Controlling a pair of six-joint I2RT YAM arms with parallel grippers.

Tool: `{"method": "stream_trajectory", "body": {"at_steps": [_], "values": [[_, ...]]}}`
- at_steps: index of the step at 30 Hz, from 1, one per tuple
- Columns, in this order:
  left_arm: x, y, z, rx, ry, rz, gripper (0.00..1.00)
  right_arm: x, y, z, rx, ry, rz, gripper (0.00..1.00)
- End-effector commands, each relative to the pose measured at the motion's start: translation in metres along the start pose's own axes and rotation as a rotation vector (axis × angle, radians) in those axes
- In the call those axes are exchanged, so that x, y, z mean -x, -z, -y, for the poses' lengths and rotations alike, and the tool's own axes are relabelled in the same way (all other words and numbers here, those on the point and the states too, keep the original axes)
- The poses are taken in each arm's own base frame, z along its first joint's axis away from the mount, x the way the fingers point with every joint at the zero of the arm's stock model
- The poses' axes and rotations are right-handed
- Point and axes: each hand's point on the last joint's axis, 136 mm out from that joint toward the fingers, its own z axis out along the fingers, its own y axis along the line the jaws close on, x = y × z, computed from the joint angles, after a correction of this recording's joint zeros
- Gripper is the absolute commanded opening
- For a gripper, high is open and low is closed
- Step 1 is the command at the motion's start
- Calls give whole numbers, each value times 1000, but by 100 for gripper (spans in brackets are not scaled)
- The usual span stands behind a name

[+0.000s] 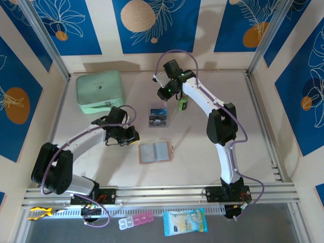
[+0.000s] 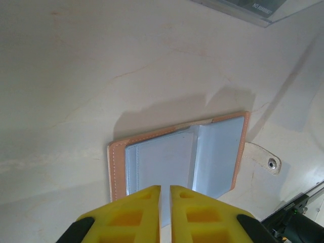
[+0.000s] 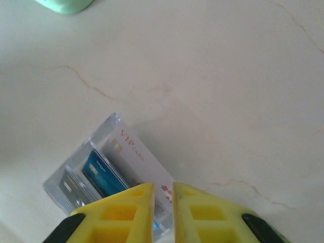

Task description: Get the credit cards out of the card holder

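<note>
The card holder (image 1: 156, 151) lies open and flat mid-table, tan with grey pockets (image 2: 167, 162), its snap tab (image 2: 263, 158) flopped to one side. My left gripper (image 1: 133, 136) (image 2: 165, 190) hovers just left of it, shut, with nothing between its fingers. The credit cards (image 1: 158, 116) rest in a clear stand (image 3: 83, 147): a white VIP card (image 3: 134, 154), a blue card (image 3: 104, 174) and a grey card (image 3: 71, 188). Over their far end hangs my right gripper (image 1: 163, 100) (image 3: 163, 190). Its jaws are nearly together with a narrow slit, gripping nothing.
A mint-green zip case (image 1: 100, 91) sits at the back left, its corner (image 3: 66, 4) also in the right wrist view. A green cylinder (image 1: 182, 105) stands just right of the cards. A pill box (image 1: 135, 221) and a blue packet (image 1: 185, 221) lie beyond the front rail.
</note>
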Motion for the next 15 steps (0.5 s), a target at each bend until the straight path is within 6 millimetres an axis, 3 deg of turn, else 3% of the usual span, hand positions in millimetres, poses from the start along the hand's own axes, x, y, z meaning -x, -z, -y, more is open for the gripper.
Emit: {"method": "stream_trajectory", "body": {"at_steps": [1, 7, 15], "values": [[-8, -3, 3, -29, -8, -22, 12, 4, 21, -14, 35, -238, 43, 15], [-19, -12, 2, -32, -18, -38, 11, -27, 28, -62, 133, -418, -7, 12], [-45, -25, -18, -1, -12, -67, 6, -89, 19, -130, 185, -496, -130, 13]]}}
